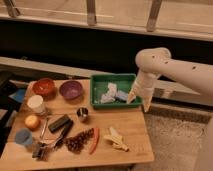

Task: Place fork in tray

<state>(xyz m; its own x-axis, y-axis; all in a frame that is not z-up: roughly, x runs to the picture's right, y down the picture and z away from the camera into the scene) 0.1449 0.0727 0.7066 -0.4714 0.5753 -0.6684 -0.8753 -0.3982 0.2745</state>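
1. Front edge of the bench (131,127): blue cup (23,137), dark-handled tool (50,145), grapes (77,142), red chili (94,141), peeled banana (116,139). None of these are part of the task.
2. Mid row, left side: the fork (44,128) lies flat on the bench between the orange (31,121) and the black block (59,123), just beside the block. Nothing grips it, so it's not picked yet.
3. A small metal cup (82,114) sits between the fork's spot and the tray. It could get in the way of the carry, but I'd call that a minor risk.
4. Far row: red bowl (44,86), purple bowl (70,90), then the green tray (114,76) at the far right corner. The tray holds some white and pale-blue bits I can't identify. No fork in it.
5. The hand (140,102) hangs at the bench's right edge, just beside the tray's right end. It points down, fingers spread, holding nothing. It is well apart from the fork, with most of the bench between them.
6. Status: nothing done yet. Left to do: reach across, grasp the fork, lift, carry to the tray, release. The pick looks like the hard part, since the fork is thin metal lying flat on wood close to the block.
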